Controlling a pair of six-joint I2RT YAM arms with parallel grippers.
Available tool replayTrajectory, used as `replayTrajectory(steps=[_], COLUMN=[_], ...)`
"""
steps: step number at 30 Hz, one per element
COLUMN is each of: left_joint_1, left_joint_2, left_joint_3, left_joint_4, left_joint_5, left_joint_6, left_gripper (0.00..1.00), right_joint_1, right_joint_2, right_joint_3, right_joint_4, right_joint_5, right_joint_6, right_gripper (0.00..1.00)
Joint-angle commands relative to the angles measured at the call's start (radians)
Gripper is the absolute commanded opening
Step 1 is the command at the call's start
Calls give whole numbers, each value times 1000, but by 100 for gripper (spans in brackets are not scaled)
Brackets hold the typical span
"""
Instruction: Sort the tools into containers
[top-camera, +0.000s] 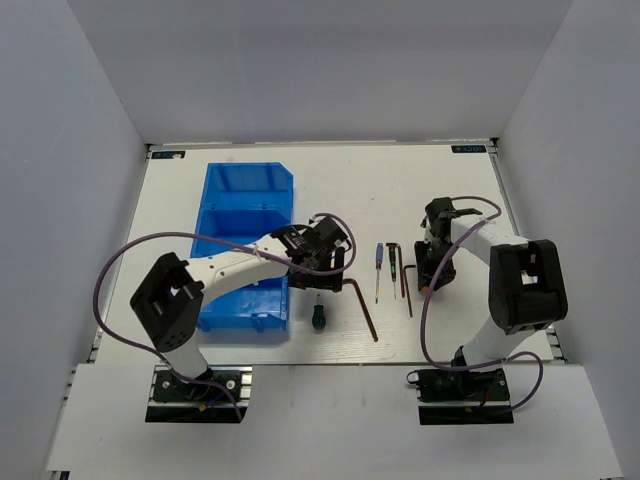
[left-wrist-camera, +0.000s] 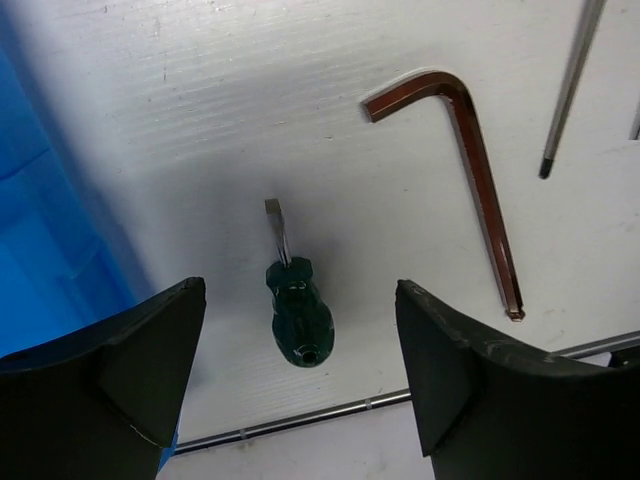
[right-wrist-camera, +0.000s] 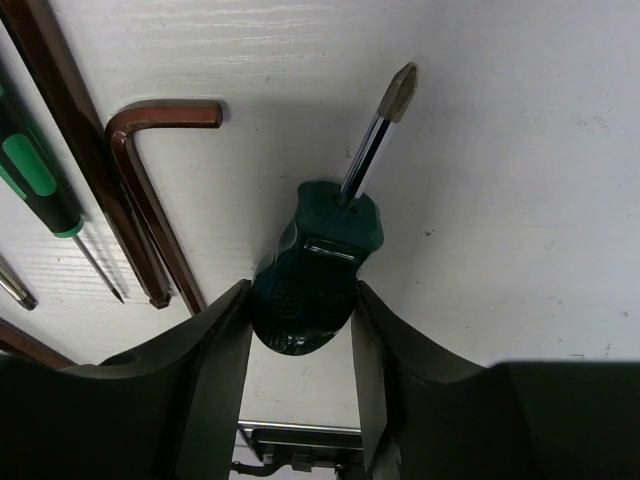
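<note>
Right claw (right-wrist-camera: 300, 300) clenched on stubby green screwdriver (right-wrist-camera: 318, 262), lying on desk (right-wrist-camera: 500, 200) beside hex keys (right-wrist-camera: 150, 200). Left claw (left-wrist-camera: 300, 292) released, hovering over flat-blade stubby screwdriver (left-wrist-camera: 298, 318) next to blue bin (top-camera: 245, 190). Grip sits at handle butt: lift straight and slowly, or it may pivot.

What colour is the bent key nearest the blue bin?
The hex key is dark reddish-brown, clearest in the left wrist view.

Stubby green screwdriver (left-wrist-camera: 298, 315) between spread fingers (left-wrist-camera: 130, 365), hex key (left-wrist-camera: 470, 170) nearby.
</note>
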Motion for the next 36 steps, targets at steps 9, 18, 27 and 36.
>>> replayTrajectory(steps=[9,18,27,36], left_joint_1=[-31,-41,-50,-50], left_joint_2=[-165,-496,-790,-822], left_joint_3=[-51,-146,-113,-125], left_joint_4=[168,304,152,93], left_joint_5=[17,-130,-513,-523], left_joint_6=[91,196,84,38], left_gripper=[85,9,70,71], right_joint_1=[10,97,246,401], right_joint_2=[-32,453,624,840], right_joint_3=[217,1094,1011,1315], right_joint_4=[-23,-241,841,862], right_joint_5=[-128,-724,-982,-831], right_joint_6=[-272,-653,0,-2], right_gripper=[0,0,0,0])
